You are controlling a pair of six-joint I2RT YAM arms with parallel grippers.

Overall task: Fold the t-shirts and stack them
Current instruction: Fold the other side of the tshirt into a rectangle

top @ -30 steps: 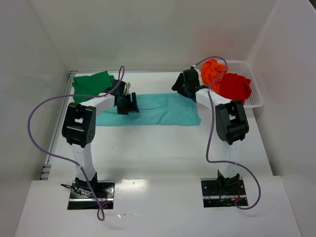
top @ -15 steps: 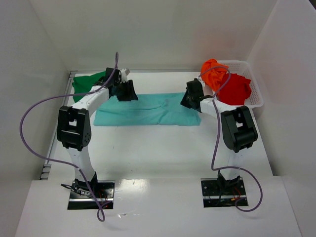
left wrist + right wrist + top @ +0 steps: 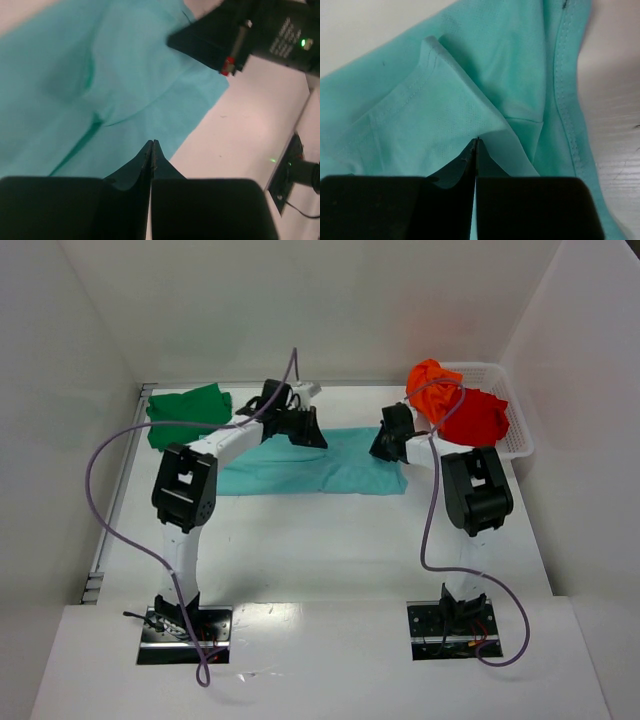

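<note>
The light teal t-shirt (image 3: 300, 465) lies spread flat across the middle of the table. My left gripper (image 3: 308, 432) sits at its far edge, near the middle. In the left wrist view its jaws (image 3: 151, 143) are pressed together over the flat teal cloth (image 3: 100, 75), with nothing between them. My right gripper (image 3: 384, 448) is at the shirt's right end. There its tips (image 3: 476, 140) are shut where a raised fold of the teal cloth (image 3: 450, 100) meets them. The dark green t-shirt (image 3: 187, 412) lies folded at the far left. The orange t-shirt (image 3: 432, 385) and the red t-shirt (image 3: 472, 418) lie bunched in the basket.
A white mesh basket (image 3: 515, 435) stands at the far right against the wall. White walls close in the table on the left, back and right. Purple cables loop from both arms. The right arm's black wrist (image 3: 250, 35) shows close by in the left wrist view.
Both grippers have closed. The left gripper moved from the shirt's left part up to its far edge and then right toward the middle. The right gripper came down onto the shirt's right end.
</note>
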